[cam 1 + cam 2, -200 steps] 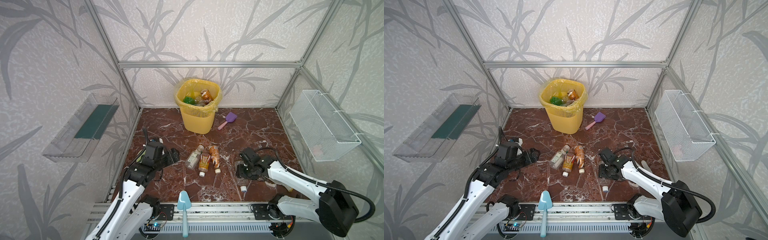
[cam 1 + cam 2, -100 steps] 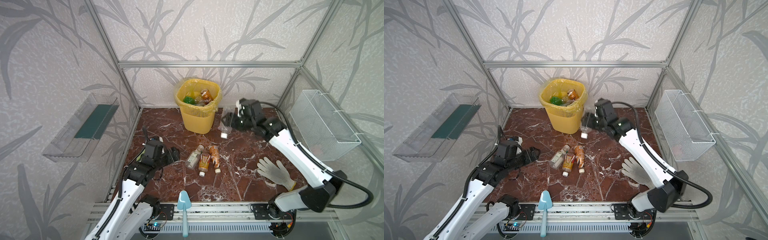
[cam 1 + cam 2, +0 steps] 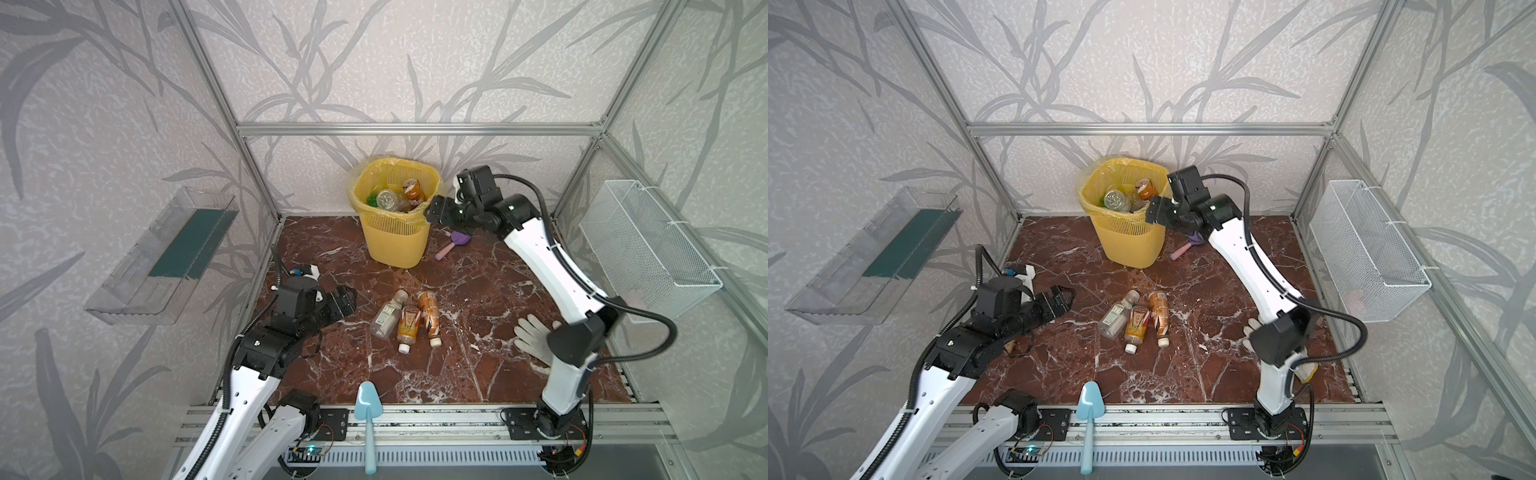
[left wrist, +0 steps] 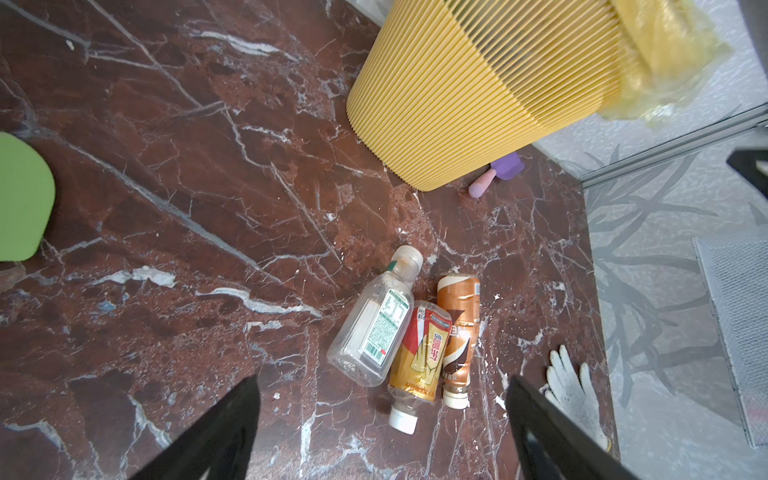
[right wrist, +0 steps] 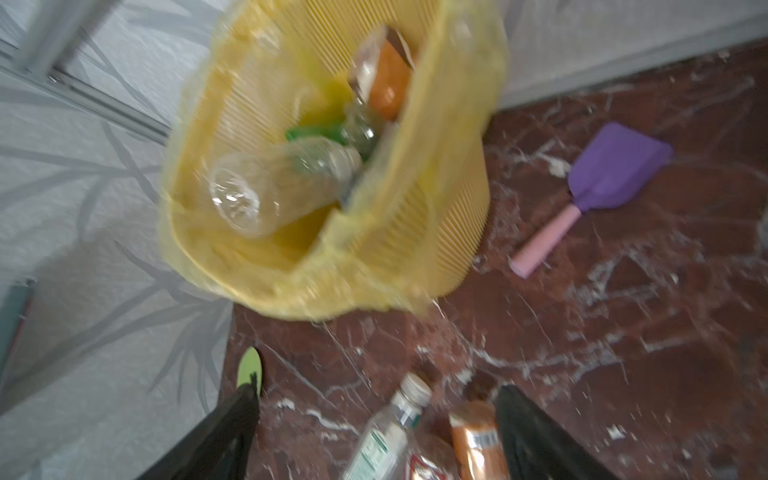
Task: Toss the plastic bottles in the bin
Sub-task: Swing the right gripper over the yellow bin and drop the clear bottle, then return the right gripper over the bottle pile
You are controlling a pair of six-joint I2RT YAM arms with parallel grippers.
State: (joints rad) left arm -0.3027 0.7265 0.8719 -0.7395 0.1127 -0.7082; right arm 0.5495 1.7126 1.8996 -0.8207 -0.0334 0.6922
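1. A blue shovel (image 3: 365, 411) lies closest, across the front rail, handle toward the front.
2. My left gripper (image 3: 349, 301) hangs well above the floor (image 3: 478, 374) on the left. Its jaws are wide apart and hold nothing. It points at the bottles on the floor, with a gap between them.
3. A green shovel (image 4: 20, 203) lies on the floor. Only a bit of it shows in my wrist views.
4. Three bottles lie side by side in the middle of the floor, touching. The clear bottle (image 3: 388, 314) has its cap toward the bin. The yellow bottle (image 3: 408, 328) and the brown bottle (image 3: 429, 318) have their white caps toward the front.
5. A white glove (image 3: 534, 338) lies to the right, partly behind my right arm.
6. A purple shovel (image 3: 455, 243) with a pink handle lies just right of the bin.
7. The bin (image 3: 395, 245) stands at the back wall. In it lie a bottom-up bottle (image 3: 386, 199), an orange bottle (image 3: 413, 190) and a green bottle (image 3: 371, 201).
8. My right gripper (image 3: 430, 212) is up by the bin's right rim. Its jaws are apart and empty. It does not touch the rim.
9. A tray (image 3: 166, 253) hangs on the left wall, and a wire basket (image 3: 648, 249) on the right wall.
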